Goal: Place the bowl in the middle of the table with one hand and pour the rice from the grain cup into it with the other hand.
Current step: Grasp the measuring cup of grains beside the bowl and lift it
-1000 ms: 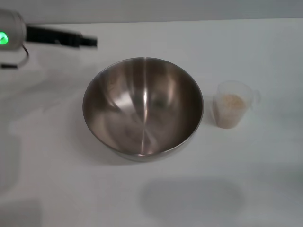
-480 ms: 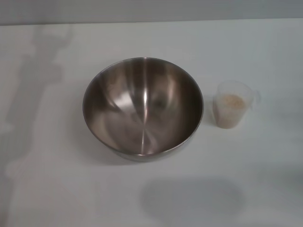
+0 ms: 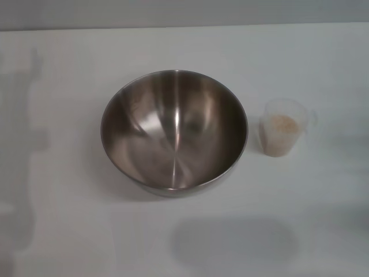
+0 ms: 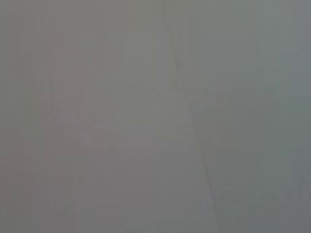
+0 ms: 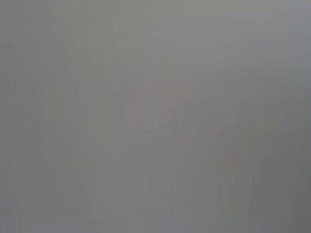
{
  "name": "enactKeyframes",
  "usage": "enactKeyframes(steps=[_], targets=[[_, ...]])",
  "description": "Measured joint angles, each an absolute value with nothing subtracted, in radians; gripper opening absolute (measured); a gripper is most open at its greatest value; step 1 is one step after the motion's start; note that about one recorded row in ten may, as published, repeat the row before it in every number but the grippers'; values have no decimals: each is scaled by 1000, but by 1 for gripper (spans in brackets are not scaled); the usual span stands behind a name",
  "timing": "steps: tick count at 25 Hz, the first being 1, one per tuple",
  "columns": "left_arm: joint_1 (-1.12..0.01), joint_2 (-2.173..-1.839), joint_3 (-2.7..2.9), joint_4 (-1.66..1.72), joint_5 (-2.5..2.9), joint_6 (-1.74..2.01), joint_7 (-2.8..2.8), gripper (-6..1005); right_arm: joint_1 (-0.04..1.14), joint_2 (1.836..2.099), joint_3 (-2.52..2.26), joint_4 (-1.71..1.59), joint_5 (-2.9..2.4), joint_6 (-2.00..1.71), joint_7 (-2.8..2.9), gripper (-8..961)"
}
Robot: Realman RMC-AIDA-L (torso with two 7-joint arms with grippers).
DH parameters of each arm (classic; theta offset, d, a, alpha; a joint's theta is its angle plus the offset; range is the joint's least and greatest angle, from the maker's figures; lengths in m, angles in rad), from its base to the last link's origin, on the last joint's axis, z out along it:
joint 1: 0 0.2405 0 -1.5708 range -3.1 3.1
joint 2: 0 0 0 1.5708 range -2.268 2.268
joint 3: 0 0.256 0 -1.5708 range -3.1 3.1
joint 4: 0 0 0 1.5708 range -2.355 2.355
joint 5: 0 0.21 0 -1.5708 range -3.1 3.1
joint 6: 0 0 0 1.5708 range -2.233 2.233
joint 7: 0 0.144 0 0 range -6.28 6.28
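The steel bowl stands upright and empty near the middle of the white table in the head view. To its right, a short gap away, the clear grain cup stands upright with pale rice inside. Neither gripper shows in any view. Both wrist views show only a plain grey surface.
A faint arm shadow lies along the left side of the table. A soft rounded shadow lies on the tabletop in front of the bowl. The table's far edge runs across the top of the head view.
The left arm, seen at the far left a second ago, has gone out of the head view; its shadow has slid further left. Bowl and cup have not moved.
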State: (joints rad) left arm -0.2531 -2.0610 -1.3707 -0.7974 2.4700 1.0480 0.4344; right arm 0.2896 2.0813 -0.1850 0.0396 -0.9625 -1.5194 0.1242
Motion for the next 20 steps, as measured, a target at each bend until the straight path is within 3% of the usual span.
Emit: enactKeyframes(steps=[10,20], targets=[[-265,-2065,-1428,-445,2671,1217,146,811,226,2086,-491,163,-963,-1592,85,833],[-276,-2070,-1427,-362,2666,1217,147,811,238,2088,-589,259,-984,-1559,12,833]])
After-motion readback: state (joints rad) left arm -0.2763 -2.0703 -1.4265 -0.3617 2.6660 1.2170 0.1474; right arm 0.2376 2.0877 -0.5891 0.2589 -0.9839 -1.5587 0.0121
